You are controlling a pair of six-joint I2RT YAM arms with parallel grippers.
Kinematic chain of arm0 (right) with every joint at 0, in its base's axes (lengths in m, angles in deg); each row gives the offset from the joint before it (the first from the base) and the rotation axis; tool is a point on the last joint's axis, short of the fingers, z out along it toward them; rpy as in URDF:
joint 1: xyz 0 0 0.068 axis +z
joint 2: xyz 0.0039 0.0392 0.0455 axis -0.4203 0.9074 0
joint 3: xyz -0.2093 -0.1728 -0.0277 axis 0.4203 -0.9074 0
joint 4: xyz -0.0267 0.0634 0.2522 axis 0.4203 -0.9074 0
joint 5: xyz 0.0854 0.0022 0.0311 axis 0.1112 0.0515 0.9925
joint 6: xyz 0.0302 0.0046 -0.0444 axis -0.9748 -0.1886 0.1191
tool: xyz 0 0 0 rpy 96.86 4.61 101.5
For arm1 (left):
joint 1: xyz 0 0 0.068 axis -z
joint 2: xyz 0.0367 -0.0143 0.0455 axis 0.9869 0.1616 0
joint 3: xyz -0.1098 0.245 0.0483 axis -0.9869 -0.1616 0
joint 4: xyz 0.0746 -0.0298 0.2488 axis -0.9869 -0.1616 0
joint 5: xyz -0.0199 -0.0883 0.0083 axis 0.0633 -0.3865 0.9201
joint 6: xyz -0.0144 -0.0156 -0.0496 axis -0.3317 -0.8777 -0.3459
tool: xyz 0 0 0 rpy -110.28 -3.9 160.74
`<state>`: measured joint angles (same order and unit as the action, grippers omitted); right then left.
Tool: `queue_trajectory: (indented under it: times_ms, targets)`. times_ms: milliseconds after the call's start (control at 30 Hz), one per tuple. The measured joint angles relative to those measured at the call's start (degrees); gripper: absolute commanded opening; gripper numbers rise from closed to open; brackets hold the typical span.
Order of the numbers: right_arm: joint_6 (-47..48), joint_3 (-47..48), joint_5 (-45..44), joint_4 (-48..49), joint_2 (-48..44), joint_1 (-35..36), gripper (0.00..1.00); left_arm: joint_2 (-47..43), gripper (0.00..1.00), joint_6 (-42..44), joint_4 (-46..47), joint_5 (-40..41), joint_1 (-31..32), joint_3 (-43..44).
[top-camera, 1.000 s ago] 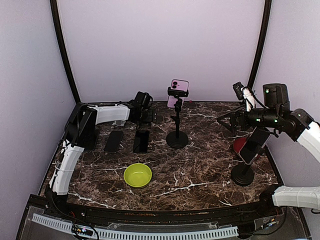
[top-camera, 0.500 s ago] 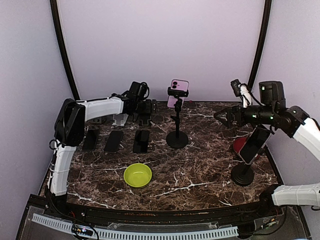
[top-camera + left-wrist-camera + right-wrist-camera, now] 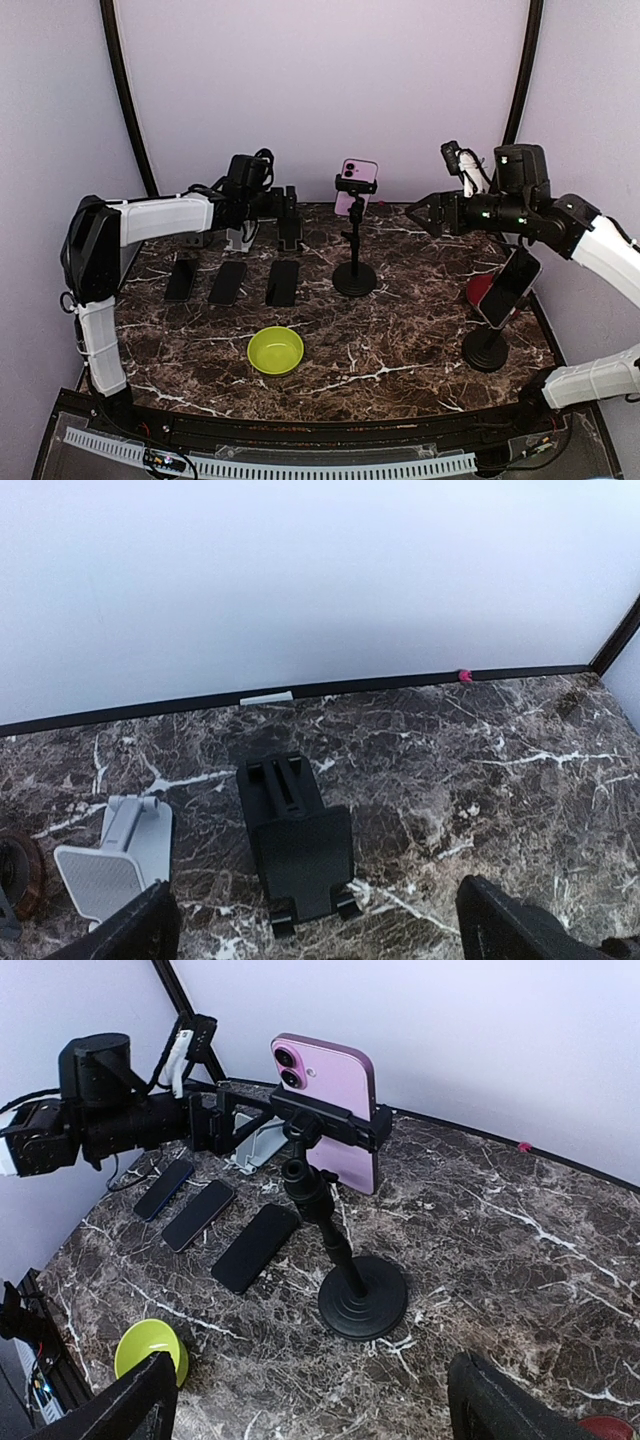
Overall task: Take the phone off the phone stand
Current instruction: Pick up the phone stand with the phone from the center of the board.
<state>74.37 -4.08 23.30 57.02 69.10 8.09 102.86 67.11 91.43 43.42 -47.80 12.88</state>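
A pink phone stands upright, held by the black clamp of a phone stand with a thin stem and a round base at the middle back of the table. My right gripper hovers open to the right of the phone, level with it and apart from it, with nothing between its fingers. Left of the stand, near the back wall, my left gripper hangs open and empty over a black folding stand.
A white folding stand sits beside the black one. Three dark phones lie flat at the left. A green bowl sits in front. At the right, a second phone leans on another stand with a round base.
My right gripper has travelled left toward the pink phone. The left arm has swung its shoulder outward to the left, and its gripper has shifted slightly left along the back wall.
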Motion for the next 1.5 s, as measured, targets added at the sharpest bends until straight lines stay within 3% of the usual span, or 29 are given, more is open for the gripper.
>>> queue_trajectory:
  times_ms: [300,633,1000,1233,1500]
  targets:
    - [-1.68,3.48,-4.81,1.77,4.66,3.54,0.96,-13.77,0.99,2.32,11.69,-8.57,0.92,-19.12]
    - [-2.58,4.24,-6.16,3.48,4.72,3.54,0.98,-15.91,0.94,7.48,26.73,-8.26,12.72,-28.06]
    - [-2.40,3.72,-6.97,3.43,0.42,2.67,0.99,-3.69,0.84,12.20,43.19,-3.37,20.68,-26.97]
    - [-2.36,1.60,-6.32,3.23,-1.44,0.48,0.99,3.37,0.81,14.25,45.27,1.53,21.38,-20.22]
    - [-2.12,-1.16,-5.01,2.91,-3.15,-1.88,0.99,8.85,0.68,16.76,46.97,5.11,21.33,-13.05]
